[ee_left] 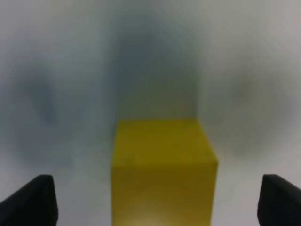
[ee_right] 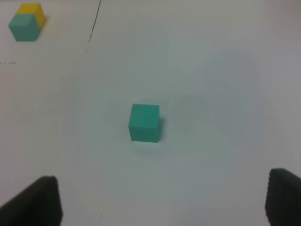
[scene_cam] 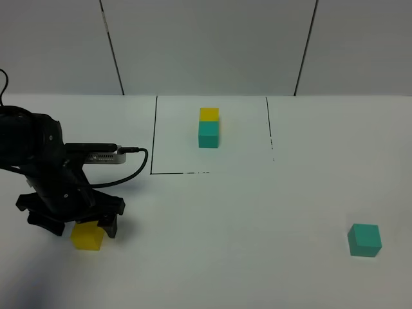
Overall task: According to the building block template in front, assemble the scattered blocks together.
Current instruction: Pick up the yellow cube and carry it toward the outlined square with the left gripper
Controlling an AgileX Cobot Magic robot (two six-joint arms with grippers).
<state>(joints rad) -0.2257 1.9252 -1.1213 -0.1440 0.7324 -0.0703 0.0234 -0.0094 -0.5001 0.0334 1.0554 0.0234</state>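
Two loose matte cubes, one framed template pair, both grippers wide.
Yellow cube (scene_cam: 87,237) toward the table's (scene_cam: 257,257) front-left corner, between the left gripper's (ee_left: 160,202) spread jaws, no contact seen; teal cube (scene_cam: 364,239) toward the front-right corner, right gripper (ee_right: 162,202) gaping toward it from a distance. Template (scene_cam: 208,127) — yellow joined to teal — near the back edge inside a black outline (scene_cam: 154,135).

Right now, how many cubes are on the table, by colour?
Yellow: 2 (template's yellow cube, loose yellow cube)
Teal: 2 (template's teal cube, loose teal cube)
Total: 4
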